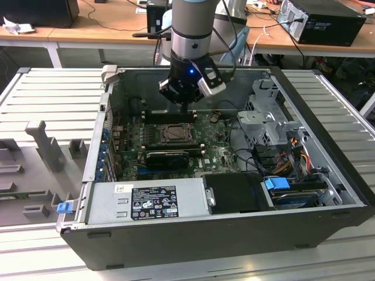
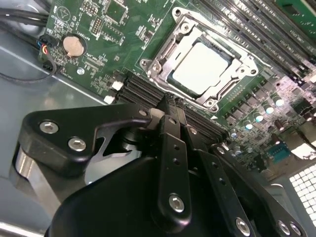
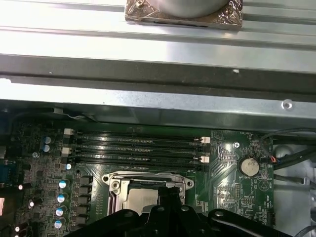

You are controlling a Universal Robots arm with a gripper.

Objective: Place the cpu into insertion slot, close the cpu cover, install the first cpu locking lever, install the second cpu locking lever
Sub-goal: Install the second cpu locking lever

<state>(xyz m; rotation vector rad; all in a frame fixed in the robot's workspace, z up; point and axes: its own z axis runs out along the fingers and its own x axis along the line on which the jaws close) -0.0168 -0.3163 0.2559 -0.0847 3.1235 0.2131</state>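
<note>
The cpu lies flat in the insertion slot, its pale square face up. The silvery cpu cover lies down around it as a frame; its near edge also shows in the first wrist view. My gripper hangs just above the motherboard at the socket's edge, on the side of the long memory slots. In both wrist views the black fingertips meet with nothing between them, right by the cover's rim. Whether the locking levers are latched cannot be told.
The open computer case walls in the board on all sides. A coin cell sits near the socket. A black card, the power supply, a drive cage and cables crowd the exterior view's right and front.
</note>
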